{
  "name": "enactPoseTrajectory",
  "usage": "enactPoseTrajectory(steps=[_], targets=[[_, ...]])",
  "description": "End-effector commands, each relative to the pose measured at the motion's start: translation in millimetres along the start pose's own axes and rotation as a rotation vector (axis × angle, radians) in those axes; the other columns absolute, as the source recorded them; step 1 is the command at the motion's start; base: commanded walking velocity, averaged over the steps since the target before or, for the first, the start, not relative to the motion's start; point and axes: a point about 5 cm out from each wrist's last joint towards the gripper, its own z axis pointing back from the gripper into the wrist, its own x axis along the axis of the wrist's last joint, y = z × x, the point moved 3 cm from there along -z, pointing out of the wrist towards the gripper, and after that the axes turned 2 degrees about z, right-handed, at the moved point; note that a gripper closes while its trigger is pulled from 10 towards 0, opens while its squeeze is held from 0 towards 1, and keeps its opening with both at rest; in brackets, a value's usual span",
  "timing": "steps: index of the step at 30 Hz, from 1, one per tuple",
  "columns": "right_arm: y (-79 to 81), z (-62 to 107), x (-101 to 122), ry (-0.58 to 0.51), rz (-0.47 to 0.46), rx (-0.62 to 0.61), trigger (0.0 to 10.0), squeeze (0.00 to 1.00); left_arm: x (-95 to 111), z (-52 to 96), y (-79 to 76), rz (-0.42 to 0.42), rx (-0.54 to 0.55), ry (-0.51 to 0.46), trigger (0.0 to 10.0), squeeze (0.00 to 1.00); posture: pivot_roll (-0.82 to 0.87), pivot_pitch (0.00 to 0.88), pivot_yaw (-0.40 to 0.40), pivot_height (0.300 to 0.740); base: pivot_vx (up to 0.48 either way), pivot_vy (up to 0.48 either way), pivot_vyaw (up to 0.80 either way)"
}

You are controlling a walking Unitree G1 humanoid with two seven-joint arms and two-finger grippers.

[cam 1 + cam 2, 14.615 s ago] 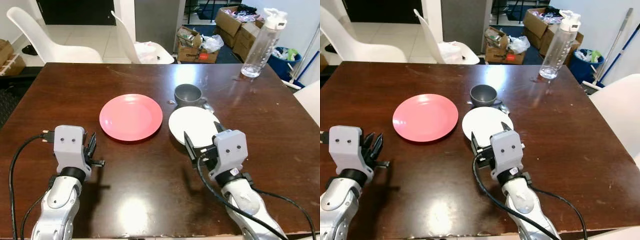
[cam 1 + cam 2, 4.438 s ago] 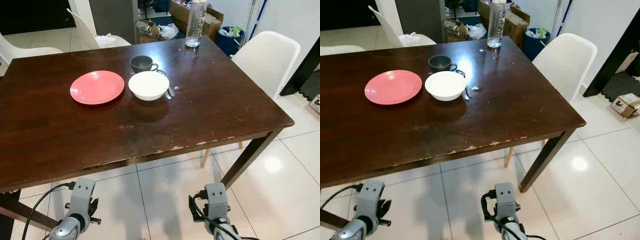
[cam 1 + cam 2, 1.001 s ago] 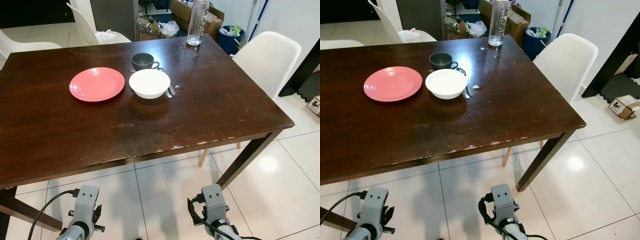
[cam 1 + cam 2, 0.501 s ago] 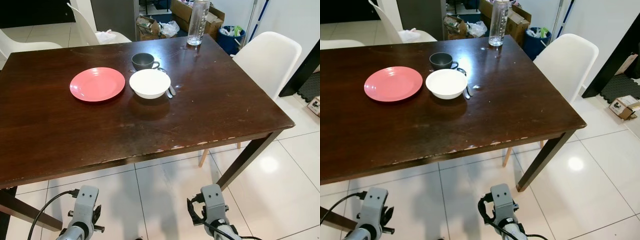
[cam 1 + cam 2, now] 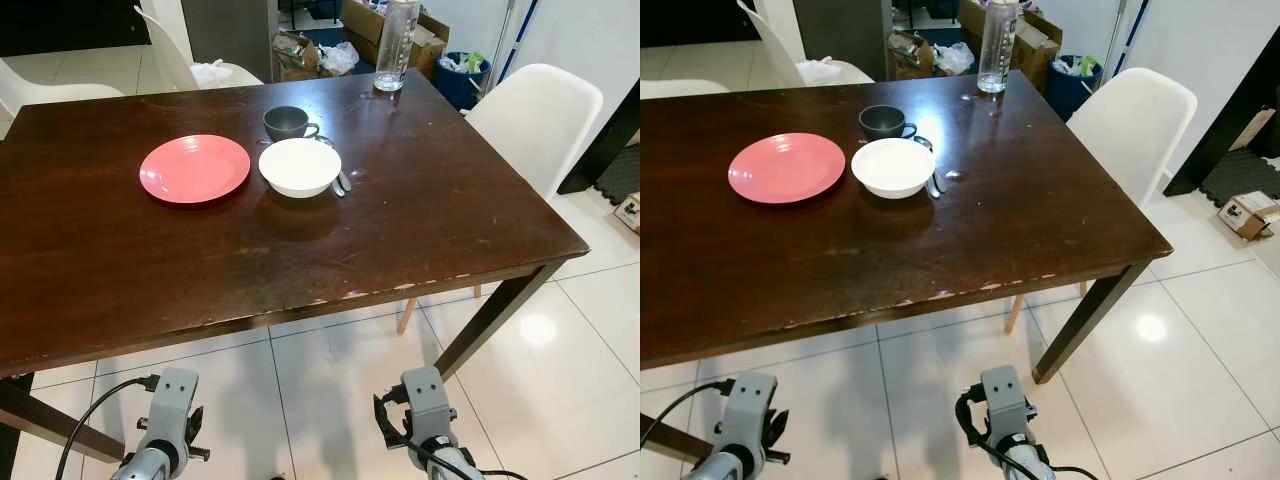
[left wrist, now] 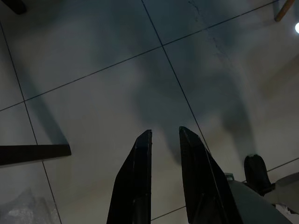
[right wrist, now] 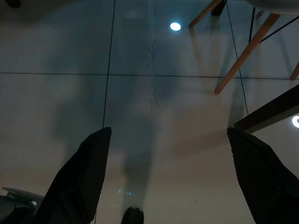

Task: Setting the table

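- While both arms hang low in front of the tabletop's near edge, the left gripper (image 6: 164, 135) points down at the pale tiled floor (image 6: 93, 93), its two black fingers nearly together with a narrow gap between them and nothing held.
- The right gripper (image 7: 170, 135) also points at the floor, its fingers spread wide apart and empty; their bases run out of the wrist picture, but the tips can be made out.
- In the head views each arm is cut off at the bottom edge: the grey wrist housing, the black fingers, part of the forearm and a loop of black cable show, left (image 5: 172, 400) and right (image 5: 420, 400).
- Both wrist pictures are dim; wooden chair legs (image 7: 243, 56) and a dark table leg can be picked out beyond the right gripper.
- On the dark wooden tabletop (image 5: 420, 200), well apart from the grippers, lie a pink plate (image 5: 194, 168) and just beside it a white bowl (image 5: 299, 166).
- A dark mug (image 5: 287, 123) stands just behind the bowl.
- A utensil (image 5: 341, 183) lies partly hidden by the bowl's right rim; its kind is hard to tell.
- A clear water bottle (image 5: 394, 45) stands at the far edge, its top cut off.
- A white chair (image 5: 535, 115) stands at the table's right side.
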Motion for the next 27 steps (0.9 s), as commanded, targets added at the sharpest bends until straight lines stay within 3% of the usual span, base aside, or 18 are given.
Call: enactPoseTrajectory(steps=[1,27], targets=[[0.5,3.7,-7.5,0.022,0.007,0.001,10.0,0.0,-10.5,3.1,1.8,-0.014,0.004,0.033,10.0,0.0,0.0,0.054,0.044,0.74,0.0,0.0,0.0],[0.2,3.8,-6.2,0.014,0.005,-0.008,10.0,0.0,-8.0,4.2,4.1,-0.012,0.013,0.025,10.0,0.0,0.01,0.09,0.052,0.74,0.0,0.0,0.0]])
